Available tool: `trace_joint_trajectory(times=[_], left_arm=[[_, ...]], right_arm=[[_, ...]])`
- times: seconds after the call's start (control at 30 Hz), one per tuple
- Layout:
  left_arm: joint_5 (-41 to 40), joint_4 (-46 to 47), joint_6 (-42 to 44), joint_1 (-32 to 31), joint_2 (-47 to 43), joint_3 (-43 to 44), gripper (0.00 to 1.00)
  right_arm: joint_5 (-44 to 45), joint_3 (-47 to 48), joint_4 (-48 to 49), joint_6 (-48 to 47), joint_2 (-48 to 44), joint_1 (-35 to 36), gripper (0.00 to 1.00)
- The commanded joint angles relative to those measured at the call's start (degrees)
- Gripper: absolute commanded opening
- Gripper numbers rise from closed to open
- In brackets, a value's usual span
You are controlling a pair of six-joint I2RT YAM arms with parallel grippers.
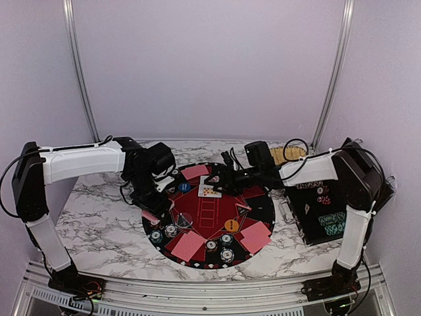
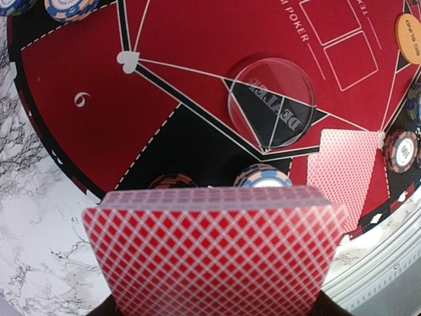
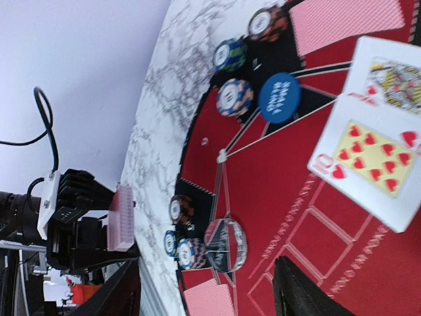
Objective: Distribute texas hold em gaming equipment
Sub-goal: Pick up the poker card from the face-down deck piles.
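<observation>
My left gripper (image 1: 153,212) is shut on a deck of red-backed playing cards (image 2: 214,253), held over the left rim of the round mat (image 1: 263,217). The deck hides its fingers. Just beyond the deck lie two chip stacks (image 2: 263,176), the clear dealer button (image 2: 271,102) and a face-down card (image 2: 345,171). My right gripper (image 1: 212,179) hangs open over the far part of the mat, nothing between its fingers (image 3: 299,289). Two face-up cards (image 3: 371,168) lie overlapped below it, the nearer a ten of hearts. A blue button (image 3: 279,97) and chip stacks (image 3: 235,97) sit beside them.
The black case (image 1: 322,210) stands open on the marble table to the right of the mat. Face-down cards (image 1: 187,245) and more chip stacks (image 1: 227,255) ring the mat's near edge, with an orange button (image 1: 231,225) among them. A metal rail runs along the table front.
</observation>
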Motion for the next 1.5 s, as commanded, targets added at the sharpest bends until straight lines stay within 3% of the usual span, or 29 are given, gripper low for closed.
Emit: trace_joint_trajectory(times=[0.0, 0.53, 1.47], left_arm=[[0.46, -0.57, 1.38, -1.49, -0.82, 2.78, 0.34], [1.36, -1.37, 2.62, -4.63, -0.12, 5.86, 0.34], [1.35, -1.62, 2.85, -4.93, -0.34, 6.01, 0.34]], right_arm=[[-10.24, -1.06, 10.10, 7.55, 0.94, 4.16, 0.65], [-14.04, -1.46, 25.75, 19.51, 6.65, 10.63, 0.65], [-9.39, 4.43, 23.12, 19.93, 12.09, 13.58, 0.64]])
